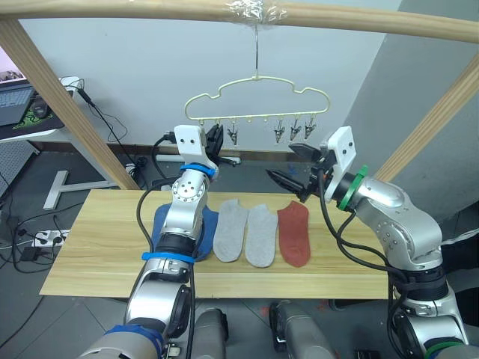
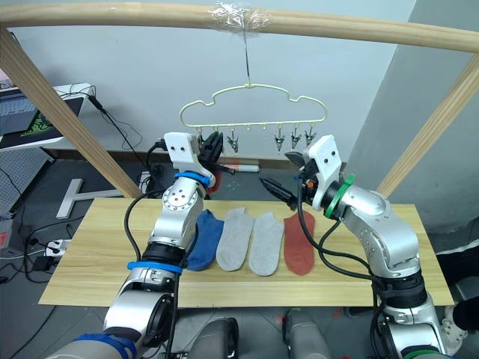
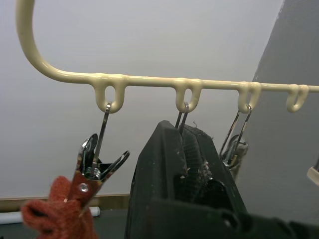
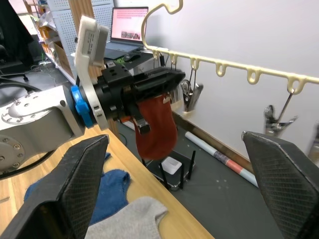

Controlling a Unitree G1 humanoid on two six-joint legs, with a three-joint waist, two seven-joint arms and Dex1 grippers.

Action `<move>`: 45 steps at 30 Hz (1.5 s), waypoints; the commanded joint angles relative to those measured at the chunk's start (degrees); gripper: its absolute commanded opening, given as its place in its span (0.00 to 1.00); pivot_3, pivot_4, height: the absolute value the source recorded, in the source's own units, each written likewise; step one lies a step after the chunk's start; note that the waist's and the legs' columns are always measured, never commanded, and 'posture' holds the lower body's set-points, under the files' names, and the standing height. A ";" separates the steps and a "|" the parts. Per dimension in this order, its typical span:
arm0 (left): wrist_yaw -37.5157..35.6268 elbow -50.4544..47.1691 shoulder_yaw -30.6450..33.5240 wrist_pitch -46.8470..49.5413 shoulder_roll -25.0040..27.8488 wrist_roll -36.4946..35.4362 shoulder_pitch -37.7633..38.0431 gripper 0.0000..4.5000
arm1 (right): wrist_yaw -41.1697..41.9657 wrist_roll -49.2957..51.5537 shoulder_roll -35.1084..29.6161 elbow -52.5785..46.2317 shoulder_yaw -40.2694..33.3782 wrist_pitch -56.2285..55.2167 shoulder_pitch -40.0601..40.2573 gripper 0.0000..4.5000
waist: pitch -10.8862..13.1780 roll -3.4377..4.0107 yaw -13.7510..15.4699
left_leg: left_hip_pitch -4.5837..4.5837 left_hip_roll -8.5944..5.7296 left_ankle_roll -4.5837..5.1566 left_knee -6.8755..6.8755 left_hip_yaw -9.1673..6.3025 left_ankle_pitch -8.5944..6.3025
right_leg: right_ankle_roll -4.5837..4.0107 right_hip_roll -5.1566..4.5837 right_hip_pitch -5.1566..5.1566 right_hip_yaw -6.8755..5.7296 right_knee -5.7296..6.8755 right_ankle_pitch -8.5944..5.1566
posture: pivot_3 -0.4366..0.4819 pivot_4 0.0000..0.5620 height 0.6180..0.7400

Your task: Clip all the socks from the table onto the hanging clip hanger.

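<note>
The clip hanger (image 1: 257, 99) is hung by its hook from a taped spot on the wooden pole (image 1: 239, 13), its long bar running left to right above the far edge of the table (image 1: 97, 247).

The left gripper (image 2: 212, 146) is raised to the left end of that bar. In the left wrist view its two black fingers (image 3: 184, 164) are seen pressed together around the second clip from the left end, of which little more than the wire loop at the top stays visible. A rust red sock (image 4: 155, 127) is clamped in the first clip (image 3: 97, 159). This sock is mostly hidden behind the left arm in the head views, where only a sliver of red is made out; in the right wrist view it is seen hanging straight down, long axis vertical, behind the left gripper. In the left wrist view only its bunched top edge is caught at the picture's corner.

The right gripper (image 1: 293, 166) is held in the air above the far edge of the table, well apart from the hanger, with its fingers spread wide and nothing between them.

On the table four socks are laid side by side near the middle, each with its long axis running from the far edge toward the near edge: a blue sock (image 2: 203, 238), partly covered by the left arm, two light grey socks (image 1: 231, 230) (image 1: 262, 233), and a second rust red sock (image 1: 294, 232). Whether a second blue sock lies under the first cannot be told.
</note>
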 commanded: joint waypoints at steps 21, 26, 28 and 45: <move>-2.32 -13.96 0.54 9.38 1.33 -1.41 7.63 0.00 | -8.53 -18.92 11.85 45.45 5.90 -15.76 2.97 1.00 | 0.00 0.01 -0.23 | 0.43 0.02 0.00 -0.03 0.19 0.00 | -0.03 0.11 0.18 0.17 0.19 0.02 | 0.43 0.44 1.00; -2.16 -14.52 0.84 9.95 1.62 -1.48 7.88 0.00 | -7.13 -21.19 11.10 46.78 6.91 -16.85 3.48 0.86 | 0.00 0.01 -0.20 | 0.44 0.03 0.00 0.01 0.20 0.00 | -0.03 0.07 0.20 0.21 0.19 0.02 | 0.44 0.43 1.00; -2.07 -15.20 1.21 10.28 2.01 -1.59 8.34 0.00 | -6.05 -22.90 9.37 46.55 8.27 -17.57 4.77 0.71 | 0.00 0.01 -0.20 | 0.44 0.03 0.00 0.02 0.20 0.00 | -0.03 0.07 0.21 0.22 0.19 0.02 | 0.44 0.43 1.00; -5.77 -20.48 10.88 31.80 0.58 -22.17 6.83 0.00 | 3.15 -32.87 -2.95 29.18 14.44 -37.71 8.11 0.01 | -0.01 0.02 -0.86 | 0.47 -0.02 0.00 0.01 0.26 0.00 | -0.01 0.09 0.21 0.25 0.16 0.01 | 0.43 0.41 1.00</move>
